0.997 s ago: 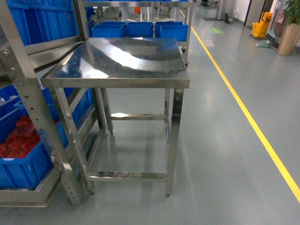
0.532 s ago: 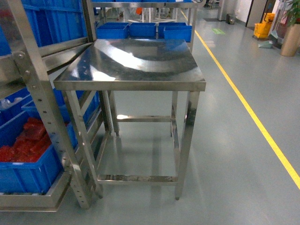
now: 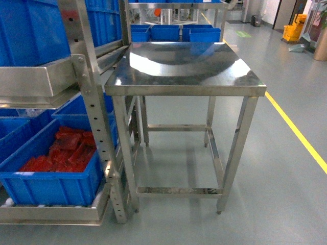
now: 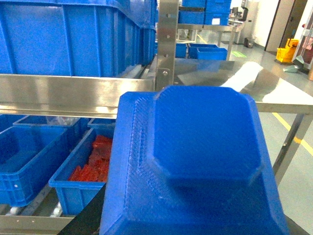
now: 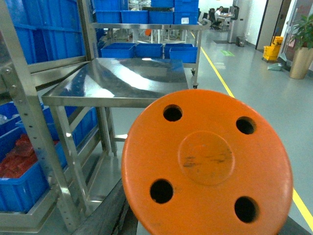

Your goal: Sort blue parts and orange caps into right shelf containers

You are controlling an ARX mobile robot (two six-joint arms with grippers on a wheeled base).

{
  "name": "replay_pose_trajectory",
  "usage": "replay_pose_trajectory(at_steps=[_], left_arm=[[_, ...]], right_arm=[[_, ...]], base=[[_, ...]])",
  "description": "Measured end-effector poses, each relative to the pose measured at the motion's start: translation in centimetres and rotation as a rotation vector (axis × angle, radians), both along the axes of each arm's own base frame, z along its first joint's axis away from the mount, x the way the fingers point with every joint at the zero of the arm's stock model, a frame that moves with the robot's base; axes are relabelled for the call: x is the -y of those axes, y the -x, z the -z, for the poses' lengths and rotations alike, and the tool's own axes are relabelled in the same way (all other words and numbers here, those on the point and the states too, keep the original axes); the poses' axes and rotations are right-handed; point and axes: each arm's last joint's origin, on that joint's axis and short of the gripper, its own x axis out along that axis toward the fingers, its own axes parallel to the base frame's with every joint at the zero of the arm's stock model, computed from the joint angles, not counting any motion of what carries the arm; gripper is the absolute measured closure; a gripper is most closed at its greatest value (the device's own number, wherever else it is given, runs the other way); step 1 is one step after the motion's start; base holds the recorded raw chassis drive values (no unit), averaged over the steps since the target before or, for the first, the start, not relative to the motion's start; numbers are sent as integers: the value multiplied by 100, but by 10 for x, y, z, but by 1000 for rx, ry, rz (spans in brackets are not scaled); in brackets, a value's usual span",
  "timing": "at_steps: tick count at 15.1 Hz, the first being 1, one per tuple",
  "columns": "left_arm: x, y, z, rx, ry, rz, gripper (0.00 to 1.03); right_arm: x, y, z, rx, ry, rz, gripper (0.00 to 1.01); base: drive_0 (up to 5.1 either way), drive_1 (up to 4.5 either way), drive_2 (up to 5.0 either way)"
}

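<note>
A blue part (image 4: 195,156), a moulded block with a raised bevelled face, fills the left wrist view; my left gripper (image 4: 190,227) holds it from behind, and only a dark finger (image 4: 88,221) shows. In the right wrist view an orange cap (image 5: 208,161), a round disc with several holes, sits in my right gripper (image 5: 203,226), with a dark finger (image 5: 105,215) below it. Large blue crates (image 3: 30,25) stand on the steel shelf rack at the left. A lower crate (image 3: 51,186) holds red pieces. Neither gripper shows in the head view.
A bare steel table (image 3: 189,71) stands against the rack's perforated upright (image 3: 97,127). More blue crates (image 3: 166,31) sit on a rack behind it. A yellow floor line (image 3: 301,143) runs along the right, with open grey floor beside it and a yellow mop bucket (image 3: 294,33) far back.
The head view has swung left. The table has slid right in the picture, and more of the shelf rack with its crates now shows.
</note>
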Motion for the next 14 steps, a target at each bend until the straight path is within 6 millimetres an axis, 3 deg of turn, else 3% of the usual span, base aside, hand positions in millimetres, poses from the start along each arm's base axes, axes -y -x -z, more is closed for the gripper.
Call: replay_pose_trajectory(at_steps=[14], left_arm=[[0,0,0,-3,0,1,60]], right_arm=[[0,0,0,-3,0,-2,59]], base=[[-496,149,322]])
